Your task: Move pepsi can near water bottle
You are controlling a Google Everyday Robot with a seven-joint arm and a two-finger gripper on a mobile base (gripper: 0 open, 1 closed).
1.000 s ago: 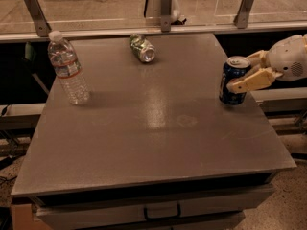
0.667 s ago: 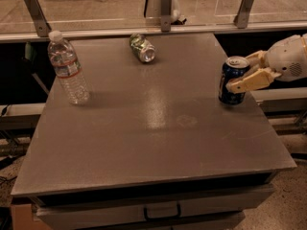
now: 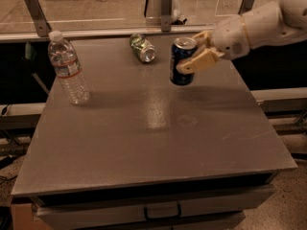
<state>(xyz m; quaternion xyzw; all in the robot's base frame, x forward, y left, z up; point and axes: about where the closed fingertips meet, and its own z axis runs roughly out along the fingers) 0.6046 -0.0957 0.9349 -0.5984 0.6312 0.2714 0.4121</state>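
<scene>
The pepsi can is dark blue with a silver top. It hangs upright in the air above the table's back middle, with its shadow on the surface below. My gripper comes in from the right and is shut on the can's upper part, one tan finger across its front and one behind its rim. The water bottle stands upright near the table's left edge, clear with a white cap and a red-and-white label. The can is well to the right of the bottle.
A green and silver can lies on its side near the table's back edge, just left of the held can. The grey table has a drawer in front. A rail with metal posts runs behind it.
The gripper has lifted the pepsi can off the table's right edge and carried it left, toward the middle. The bottle and the green can keep their places on the table.
</scene>
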